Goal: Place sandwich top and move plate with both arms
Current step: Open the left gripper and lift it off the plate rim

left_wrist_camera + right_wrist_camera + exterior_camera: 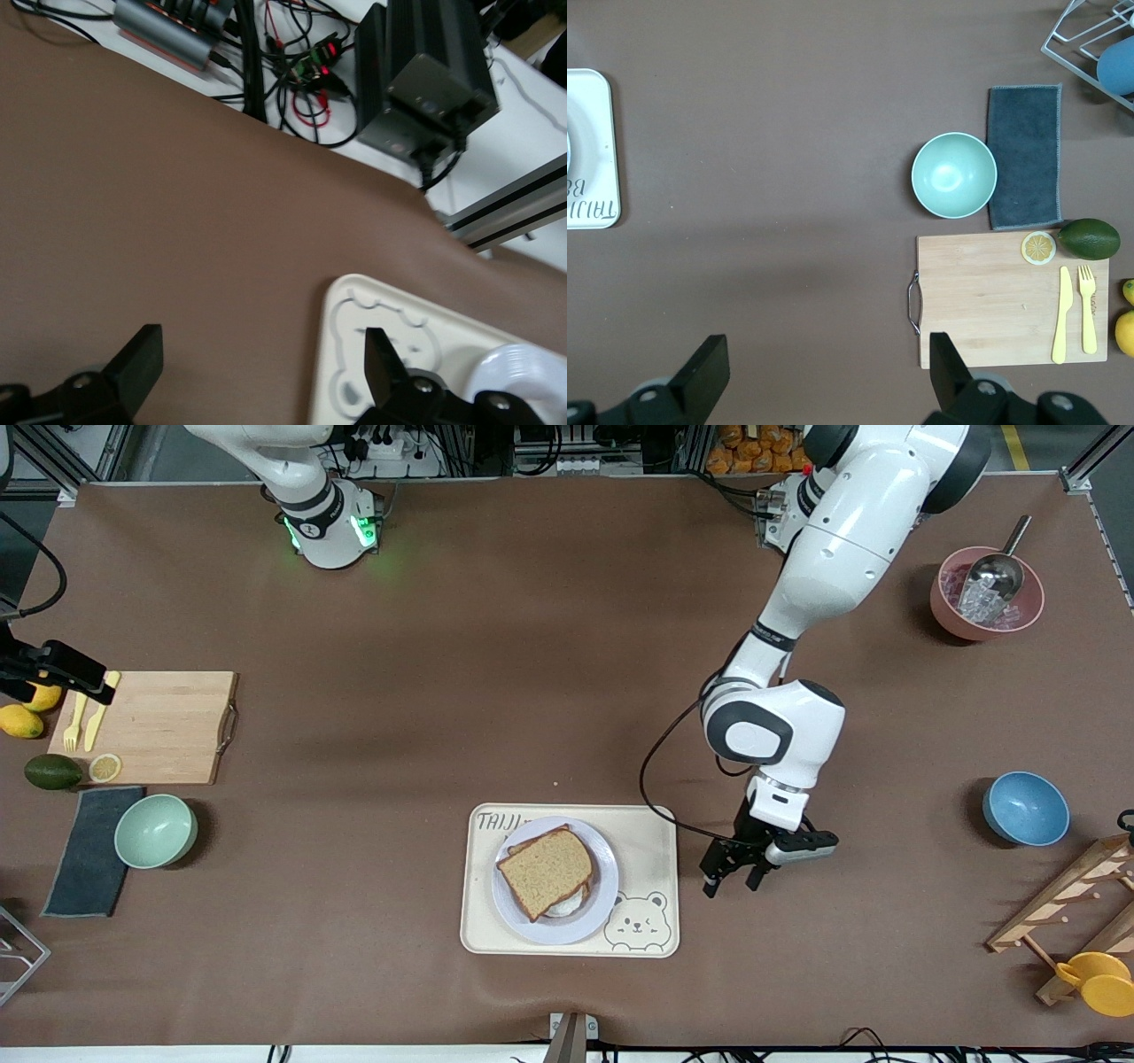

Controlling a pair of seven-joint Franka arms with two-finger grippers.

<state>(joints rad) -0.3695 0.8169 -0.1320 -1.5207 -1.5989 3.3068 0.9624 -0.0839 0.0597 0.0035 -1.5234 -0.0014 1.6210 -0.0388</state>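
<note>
Left gripper (733, 882) is being moved low over the bare brown table mat (532, 646), just beside the edge of the cream tray (651, 841) toward the left arm's end of the table, with its fingers spread apart and nothing between them — a motion that is judged to be a drawing back from the tray, not a grasp. Right gripper (78, 679) is being kept over the edge of the wooden cutting board (159, 726) at the right arm's end of the table, jaws likewise spread wide and empty; that arm is waiting. In the right wrist view the mint bowl (954, 174), the dark cloth (1024, 156) and the board with its yellow knife and fork are lying below it, well apart from the tray. Sandwich top (545, 871) is resting on the stack on the lavender-grey plate (602, 868), which is itself sitting in the tray — placement of the slice is therefore judged done, with the two-arm plate move not yet begun. A sliver of white egg is showing under the slice at its edge nearer the front camera. The slice is lying flat and turned at an angle to the tray's sides; its long axis is running diagonally, its rounded end being pointed toward the left arm's end of the table and away from the front camera.
</note>
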